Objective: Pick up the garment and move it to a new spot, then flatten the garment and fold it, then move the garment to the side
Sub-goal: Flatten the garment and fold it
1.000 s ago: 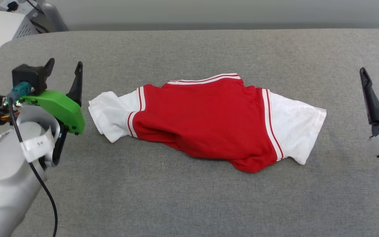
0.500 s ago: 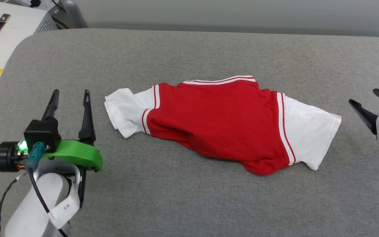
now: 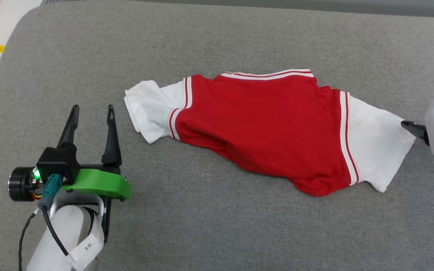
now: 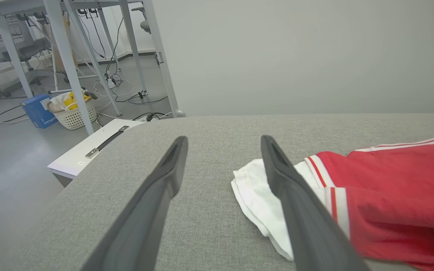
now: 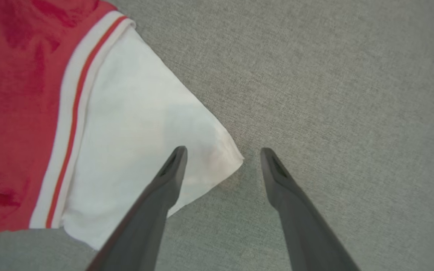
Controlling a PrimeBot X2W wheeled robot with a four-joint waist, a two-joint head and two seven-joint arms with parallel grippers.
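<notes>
I count one garment with two white sleeves, on one grey counter. Two claws, the left claw and the right claw — two dark fingers each. Beyond the counter: one white case, one blue box, one basket.

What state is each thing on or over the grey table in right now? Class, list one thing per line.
garment: lying crumpled and unfolded, plain red side up, held by nothing.
left gripper: open, empty, beside the bunched white sleeve.
right gripper: open, empty, at the corner of the flat white sleeve.
</notes>
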